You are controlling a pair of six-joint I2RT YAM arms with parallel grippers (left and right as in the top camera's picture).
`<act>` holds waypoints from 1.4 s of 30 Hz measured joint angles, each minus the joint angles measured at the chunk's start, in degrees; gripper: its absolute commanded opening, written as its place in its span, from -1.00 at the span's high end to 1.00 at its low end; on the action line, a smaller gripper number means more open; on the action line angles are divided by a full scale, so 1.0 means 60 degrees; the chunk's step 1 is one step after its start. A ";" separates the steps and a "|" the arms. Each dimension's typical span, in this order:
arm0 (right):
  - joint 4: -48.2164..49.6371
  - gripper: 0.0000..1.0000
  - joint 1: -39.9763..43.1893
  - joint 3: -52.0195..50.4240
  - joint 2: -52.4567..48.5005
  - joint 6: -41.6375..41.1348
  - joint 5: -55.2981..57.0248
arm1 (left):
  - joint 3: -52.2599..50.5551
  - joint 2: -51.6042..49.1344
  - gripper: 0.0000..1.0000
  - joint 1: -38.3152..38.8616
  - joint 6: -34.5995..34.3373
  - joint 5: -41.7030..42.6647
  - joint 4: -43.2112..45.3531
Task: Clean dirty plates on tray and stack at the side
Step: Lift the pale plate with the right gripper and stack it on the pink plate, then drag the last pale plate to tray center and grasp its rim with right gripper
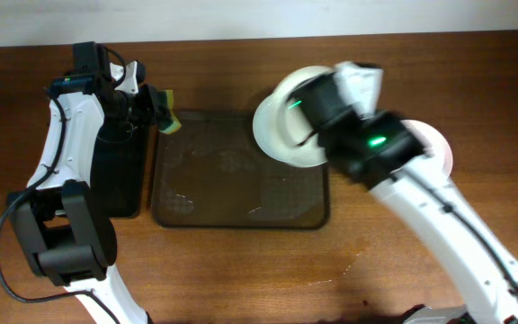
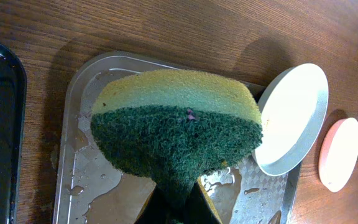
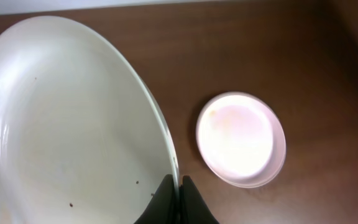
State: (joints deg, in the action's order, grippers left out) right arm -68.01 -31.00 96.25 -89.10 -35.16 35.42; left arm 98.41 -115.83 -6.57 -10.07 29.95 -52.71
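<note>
Your left gripper [image 2: 178,210] clamps a sponge [image 2: 173,124] over the wet tray [image 2: 79,87]. Your right gripper [image 3: 179,190] pinches a plate [image 3: 67,130] by its rim above the wooden table [image 1: 241,270], where a second plate [image 3: 241,140] lies.

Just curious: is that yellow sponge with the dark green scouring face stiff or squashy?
Probably squashy: the yellow, green-faced sponge narrows sharply where the left gripper pinches it. Likely light, being foam, though perhaps damp, given droplets on the brown tray.

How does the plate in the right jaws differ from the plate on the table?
The held plate is tilted, pinched at its rim by the right gripper; the table plate lies flat, untouched. The held plate carries dark specks; the table plate looks pinkish. Both are round, shallow-rimmed.
</note>
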 measured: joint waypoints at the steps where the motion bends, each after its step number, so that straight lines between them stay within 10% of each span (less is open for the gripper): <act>1: -0.0208 0.92 0.0976 0.0007 0.0058 -0.0015 -0.0710 | 0.0000 0.0000 0.99 0.0000 0.0000 0.0000 0.0004; 13: 0.1552 0.85 0.6779 -0.3271 -0.0790 -0.0102 -0.2339 | 0.0000 0.0000 0.99 0.0000 0.0000 0.0000 0.0004; 17: 0.3056 -0.34 0.6834 -0.4313 -0.0809 -0.0117 -0.2466 | 0.0000 0.0000 0.99 0.0000 -0.0004 0.0000 0.0004; 19: 0.3534 -0.63 0.6834 -0.4517 -0.0809 -0.0069 -0.2790 | 0.0000 0.0000 0.99 0.0000 0.0000 -0.0004 0.0004; 28: 0.5646 -0.39 0.5996 -0.4524 -0.0809 0.0889 -0.6510 | 0.0000 0.0000 0.99 0.0000 0.0000 0.0000 0.0004; 42: 0.6688 0.36 0.2116 -0.4488 -0.3155 -0.2280 -0.6204 | 0.0000 0.0000 0.99 0.0000 0.0000 0.0000 0.0000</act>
State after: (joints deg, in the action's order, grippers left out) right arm -27.88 -18.31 69.32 -108.03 -48.84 -1.80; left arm 98.41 -115.83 -6.57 -10.07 29.95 -52.71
